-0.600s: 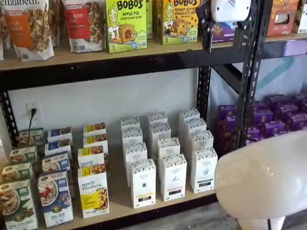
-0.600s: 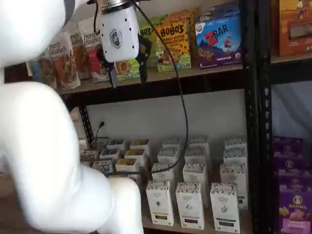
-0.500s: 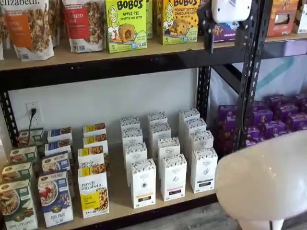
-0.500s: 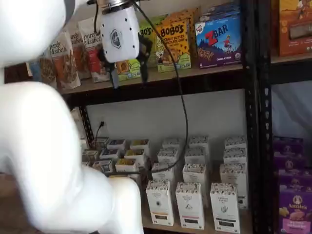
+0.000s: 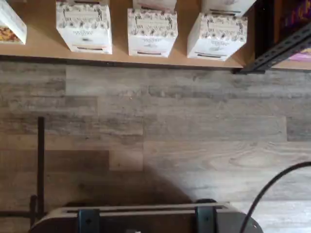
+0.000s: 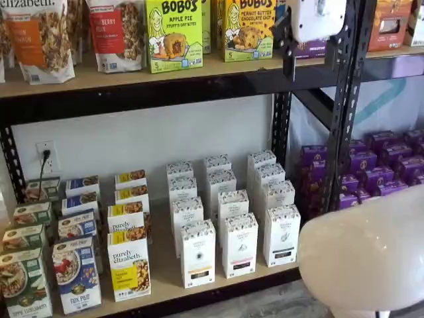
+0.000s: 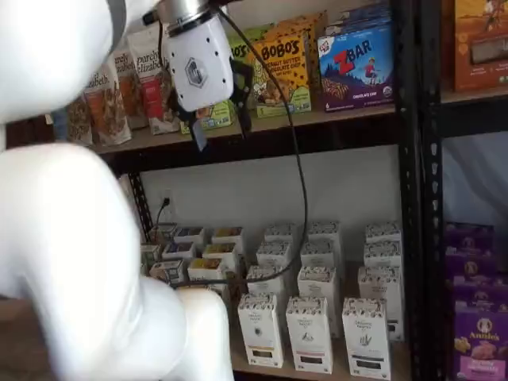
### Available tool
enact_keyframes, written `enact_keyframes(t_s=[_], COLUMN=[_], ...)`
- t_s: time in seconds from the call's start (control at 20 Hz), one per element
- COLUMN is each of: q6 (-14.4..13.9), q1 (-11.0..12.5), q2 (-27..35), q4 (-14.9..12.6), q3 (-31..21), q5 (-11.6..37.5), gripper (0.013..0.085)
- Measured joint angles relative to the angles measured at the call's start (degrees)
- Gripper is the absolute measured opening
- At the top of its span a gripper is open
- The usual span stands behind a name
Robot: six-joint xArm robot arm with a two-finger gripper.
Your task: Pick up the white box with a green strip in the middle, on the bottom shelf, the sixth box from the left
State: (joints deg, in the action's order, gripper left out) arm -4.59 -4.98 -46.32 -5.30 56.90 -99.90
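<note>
The white box stands at the front of the rightmost white column on the bottom shelf; it also shows in a shelf view and in the wrist view. It is a tall carton with a speckled top band and a dark label near its base. My gripper hangs high up, level with the upper shelf and far above the box. A plain gap shows between its two black fingers and nothing is held. In a shelf view the gripper sits beside the black rack post.
Two more columns of white cartons stand left of the target, then purely elizabeth boxes. Purple boxes fill the neighbouring bay behind a black post. Bobo's boxes line the upper shelf. My white arm link blocks the foreground.
The gripper has shifted slightly right and down and tilted a little. The white arm link in the foreground has moved with it. The boxes have not moved.
</note>
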Motion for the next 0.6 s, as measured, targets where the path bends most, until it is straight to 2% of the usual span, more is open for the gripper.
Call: enact_keyframes(t_s=[0.35,0.6], q6=[3.53,6.06], q1=[4.58,7.58], q2=[-0.96,-0.71], q4=[1.91,3.59], q3=[-8.21,-17.49], q5=[9.46,21.15], gripper=[0.0850,0.0850])
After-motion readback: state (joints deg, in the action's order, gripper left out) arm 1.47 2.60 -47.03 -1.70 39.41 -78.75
